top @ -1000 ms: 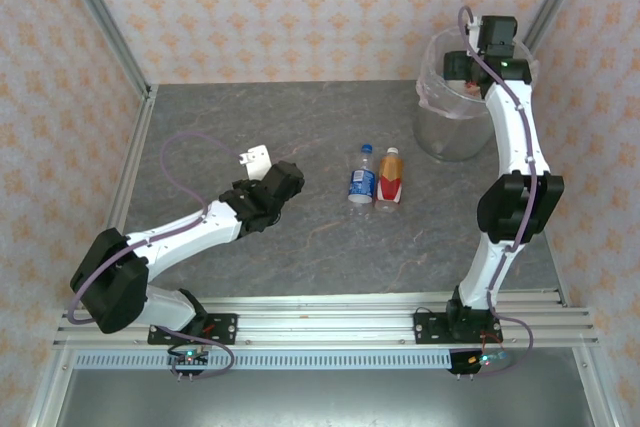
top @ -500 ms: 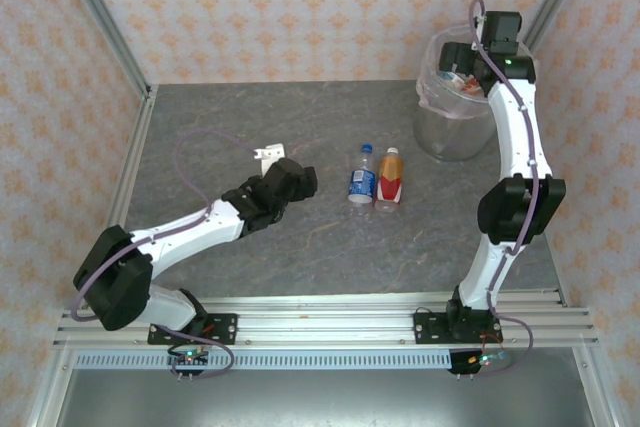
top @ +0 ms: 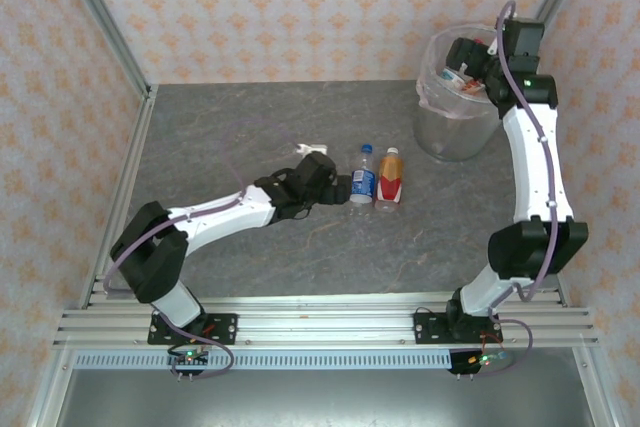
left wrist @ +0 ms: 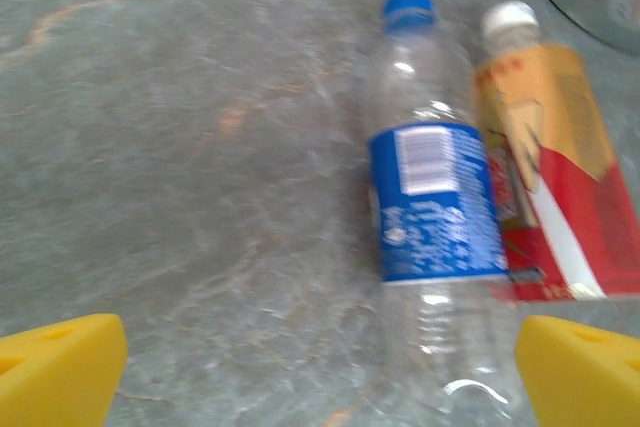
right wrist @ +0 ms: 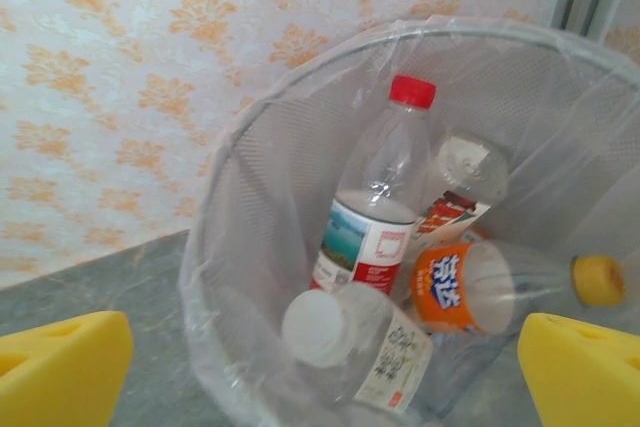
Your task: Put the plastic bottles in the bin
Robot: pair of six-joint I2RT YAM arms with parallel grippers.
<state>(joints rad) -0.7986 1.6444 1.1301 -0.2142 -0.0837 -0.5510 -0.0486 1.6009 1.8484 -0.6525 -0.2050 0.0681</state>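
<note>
Two plastic bottles lie side by side on the grey table: a clear one with a blue label and blue cap [top: 362, 185] [left wrist: 435, 202], and one with a red and tan label and white cap [top: 391, 187] [left wrist: 545, 187]. My left gripper [top: 343, 189] [left wrist: 320, 387] is open just short of the blue-label bottle's base, which lies near its right finger [left wrist: 585, 372]. The bin [top: 455, 107] [right wrist: 250, 247] holds several bottles, among them a red-capped one [right wrist: 385, 207] and an orange-label one [right wrist: 470, 287]. My right gripper [top: 470, 62] [right wrist: 320, 387] hangs open over the bin with nothing between its fingers.
Patterned walls and aluminium frame posts [top: 100, 27] close in the table on three sides. The bin stands in the far right corner against the wall. Bare table [top: 220, 117] stretches left of the bottles.
My left arm has reached right across the table until its gripper is at the blue-label bottle. My right arm's wrist has shifted right over the bin.
</note>
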